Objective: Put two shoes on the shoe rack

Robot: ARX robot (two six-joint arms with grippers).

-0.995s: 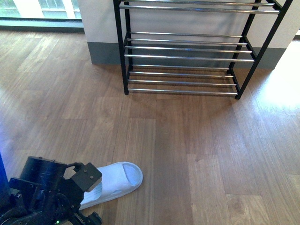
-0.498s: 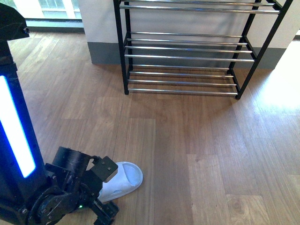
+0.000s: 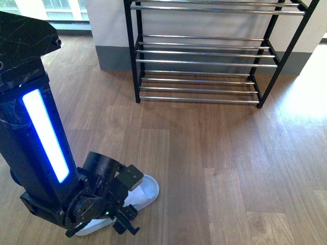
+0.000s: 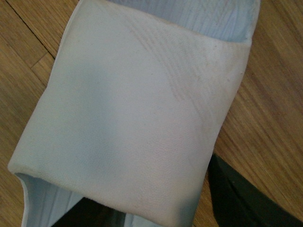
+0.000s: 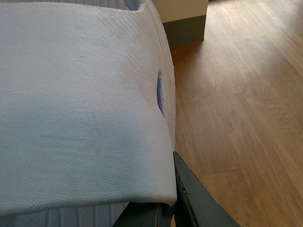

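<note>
So the pale blue slide [image 3: 148,188] is on the wooden floor [image 3: 214,153], well out in front of the shoe rack [image 3: 204,62] and a bit past the rack's left-hand post, so nowhere near the bars. Its toe points roughly back toward the rack, and the heel end pokes out on the far side of the arm from the rack.

The left arm [image 3: 46,132], the big black one with the bright blue light strip, is bent right down over it. The left claw [image 3: 127,214] sits on top of the slide around the strap, covering the middle of the shoe. From the left wrist camera the strap of the slide [image 4: 137,109] fills almost everything. One dark finger [image 4: 236,198] shows just beside the shoe's outer edge, and there's another dark bit at the strap opening. Whether the claw is actually squeezing the shoe or only straddling it, I honestly can't tell.

The right arm is out of sight from the front. Its wrist camera is jammed up against the other slide [image 5: 80,104], with white textured strap across about half the shot. A dark finger [image 5: 194,203] of the right claw sits right at the strap's edge, touching it as far as I can see. I can't tell if that one is clamped either. Behind it there's more floor and the grey skirting [image 5: 184,28] of the wall. I can't place that second slide relative to the rack, since the rack doesn't show from there.

The rack itself stands against the wall with the grey skirting [image 3: 110,58].
</note>
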